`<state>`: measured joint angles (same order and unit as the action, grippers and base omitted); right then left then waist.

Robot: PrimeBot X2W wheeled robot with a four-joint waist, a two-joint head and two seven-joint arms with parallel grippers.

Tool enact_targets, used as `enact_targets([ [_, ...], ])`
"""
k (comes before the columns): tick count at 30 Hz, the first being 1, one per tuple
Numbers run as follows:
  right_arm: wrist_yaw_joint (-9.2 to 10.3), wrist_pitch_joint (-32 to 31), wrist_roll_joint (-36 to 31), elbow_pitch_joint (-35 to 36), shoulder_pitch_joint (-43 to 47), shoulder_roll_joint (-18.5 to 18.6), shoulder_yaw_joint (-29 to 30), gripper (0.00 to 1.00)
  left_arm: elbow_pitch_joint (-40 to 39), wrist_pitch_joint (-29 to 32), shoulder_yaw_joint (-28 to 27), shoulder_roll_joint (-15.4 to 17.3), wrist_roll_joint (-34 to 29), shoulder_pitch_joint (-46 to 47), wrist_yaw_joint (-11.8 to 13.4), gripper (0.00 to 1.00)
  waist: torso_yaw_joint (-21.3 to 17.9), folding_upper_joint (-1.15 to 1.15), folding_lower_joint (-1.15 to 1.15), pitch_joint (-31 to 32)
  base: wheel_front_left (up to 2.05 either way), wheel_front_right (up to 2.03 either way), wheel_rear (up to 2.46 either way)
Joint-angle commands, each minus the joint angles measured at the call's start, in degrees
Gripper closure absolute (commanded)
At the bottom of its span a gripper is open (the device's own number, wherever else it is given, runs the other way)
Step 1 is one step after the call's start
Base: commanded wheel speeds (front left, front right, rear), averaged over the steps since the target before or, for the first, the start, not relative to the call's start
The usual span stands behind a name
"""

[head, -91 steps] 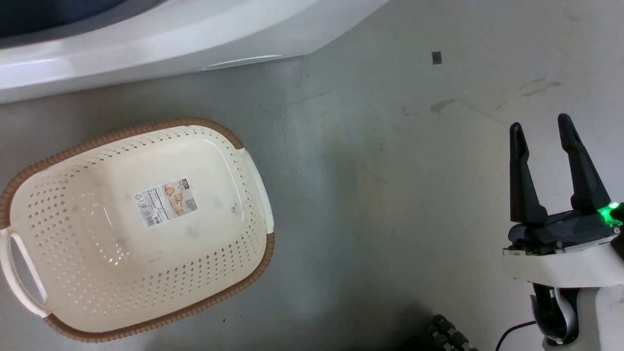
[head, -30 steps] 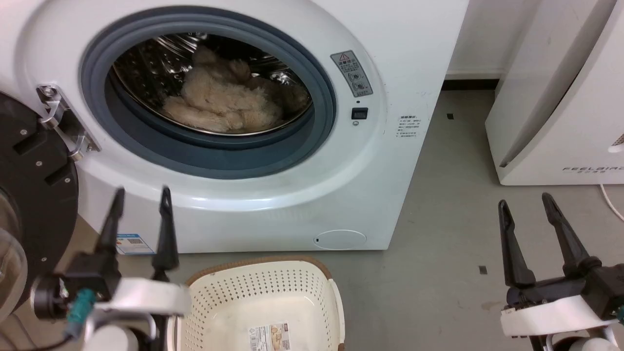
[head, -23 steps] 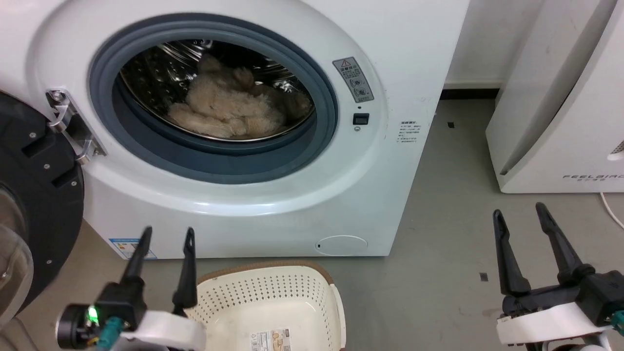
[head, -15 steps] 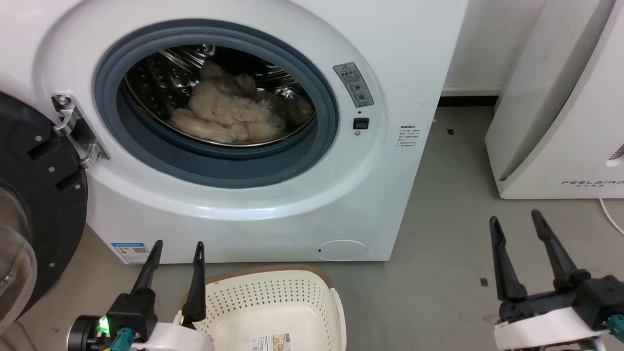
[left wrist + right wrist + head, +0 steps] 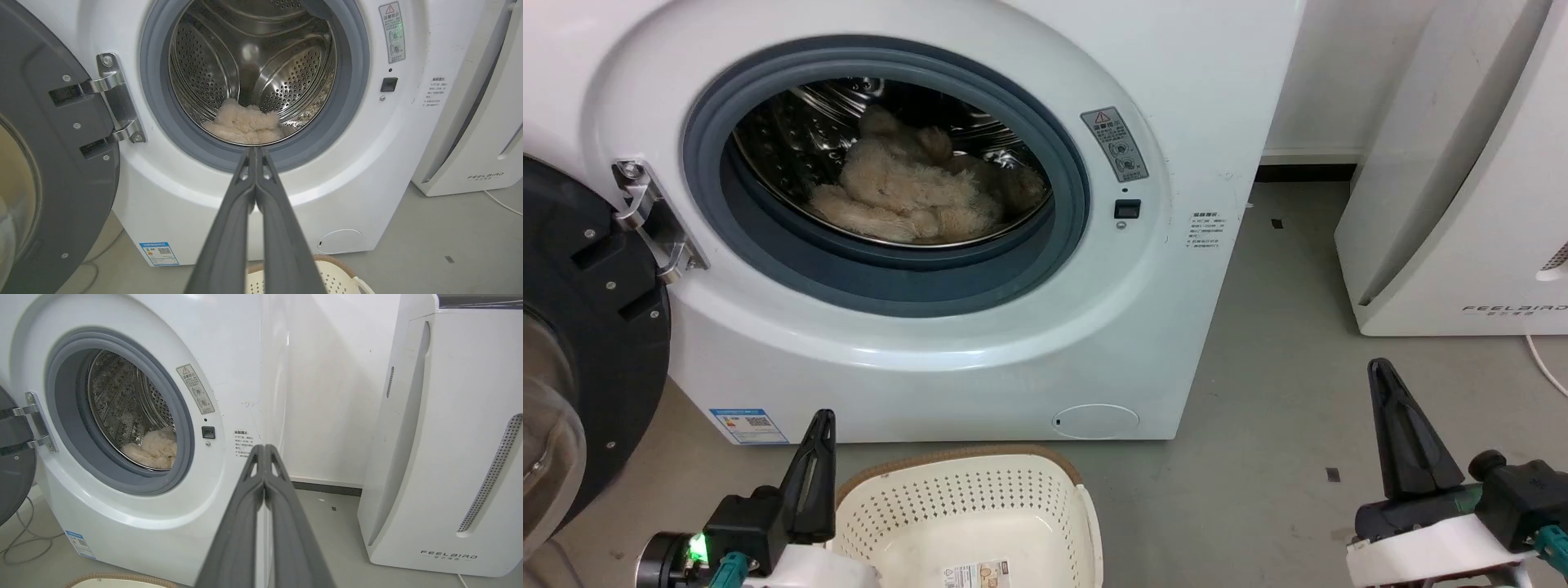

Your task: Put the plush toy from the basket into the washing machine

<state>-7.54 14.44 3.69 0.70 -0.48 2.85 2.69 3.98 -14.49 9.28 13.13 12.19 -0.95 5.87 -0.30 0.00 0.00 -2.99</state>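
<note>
left hand (image 5: 823, 418) and right hand (image 5: 1379, 366) pressed together, empty; plush toy (image 5: 907, 196) inside washing machine (image 5: 1013, 367)

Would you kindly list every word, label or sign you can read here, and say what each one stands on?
"FEELBIRD": lettering low on the white appliance.
Warning sticker with a red triangle, on the washing machine right of its porthole: too small to read.
Printed block further right on it: too small.
Blue sticker at its lower left: too small.
Paper label in the basket: too small.
</note>
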Motion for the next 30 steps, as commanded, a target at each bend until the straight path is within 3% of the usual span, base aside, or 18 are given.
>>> enact_targets([
  [1,0.00,-0.26,-0.12,-0.02,0.02,0.00,-0.09,1.00,-0.12,0.32,-0.30,-0.32,-0.38,0.03,-0.20,1.00,0.01,0.00,0.00,0.03,0.00,0.00,0.00],
  [30,0.01,-3.66,-0.98,-0.18,0.13,0.01,-0.71,1.00,-1.05,3.72,-2.45,-2.70,-3.21,0.25,-1.56,1.00,0.07,0.00,0.00,0.74,0.00,0.00,0.00],
])
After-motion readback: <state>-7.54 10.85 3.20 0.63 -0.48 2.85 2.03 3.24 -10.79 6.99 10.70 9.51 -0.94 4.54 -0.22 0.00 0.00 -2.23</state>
